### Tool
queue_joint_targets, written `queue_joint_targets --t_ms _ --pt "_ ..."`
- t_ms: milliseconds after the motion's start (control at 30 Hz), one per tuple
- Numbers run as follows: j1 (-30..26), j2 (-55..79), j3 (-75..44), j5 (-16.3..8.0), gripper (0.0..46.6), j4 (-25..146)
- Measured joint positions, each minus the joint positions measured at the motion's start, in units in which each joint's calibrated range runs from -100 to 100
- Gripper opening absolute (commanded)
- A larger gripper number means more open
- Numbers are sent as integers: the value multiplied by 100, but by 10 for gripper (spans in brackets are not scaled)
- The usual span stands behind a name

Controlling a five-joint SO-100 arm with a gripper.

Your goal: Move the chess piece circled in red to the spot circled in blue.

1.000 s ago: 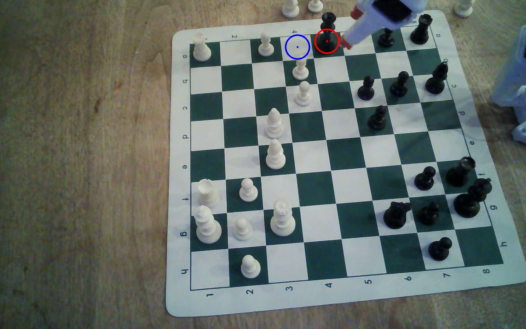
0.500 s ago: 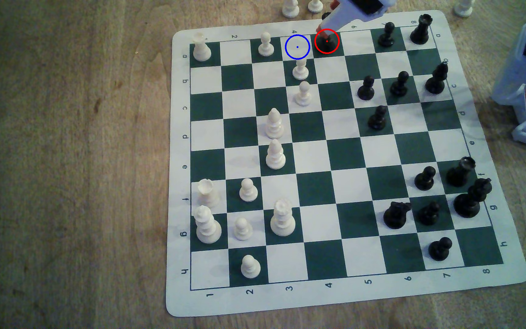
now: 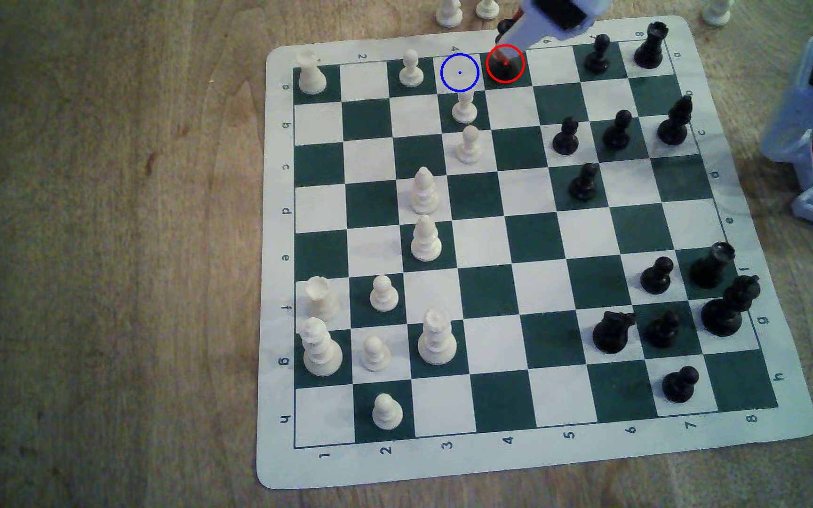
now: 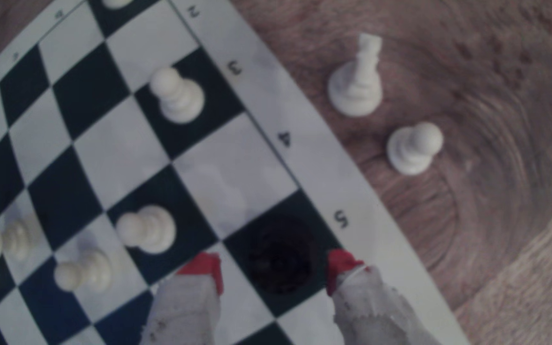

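Where red rings it, the chess piece [image 3: 505, 68] looks black, round-based.

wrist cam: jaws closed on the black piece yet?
No: the gripper is open, its red fingertips standing either side of the chess piece with dark square showing between.

A hobby tabletop: wooden table [image 3: 101, 244] under a roll-up chess mat [image 3: 272, 293].

The board [image 3: 536, 273] has dark green and cream-white squares in a checker pattern — with a white rim. The chess piece [image 4: 281, 258] is black. The gripper [image 4: 273, 272] is white with red tips. The spot [image 3: 460, 73] is cream-white, ringed in blue. The table [image 3: 101, 244] is brown wood.
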Motion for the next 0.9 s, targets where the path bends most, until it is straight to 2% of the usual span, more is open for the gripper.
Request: queue_joint_targets --t_ms 333,567,633,667,733,900 --pt "-59 184 -380 -63 150 0" --pt "-59 293 -389 -63 122 0" --pt "-59 293 -389 -63 102 0" --pt "-59 293 -389 -63 59 0" --pt "-59 293 -389 -63 14 0" --pt "-66 385 -389 -59 3 88"
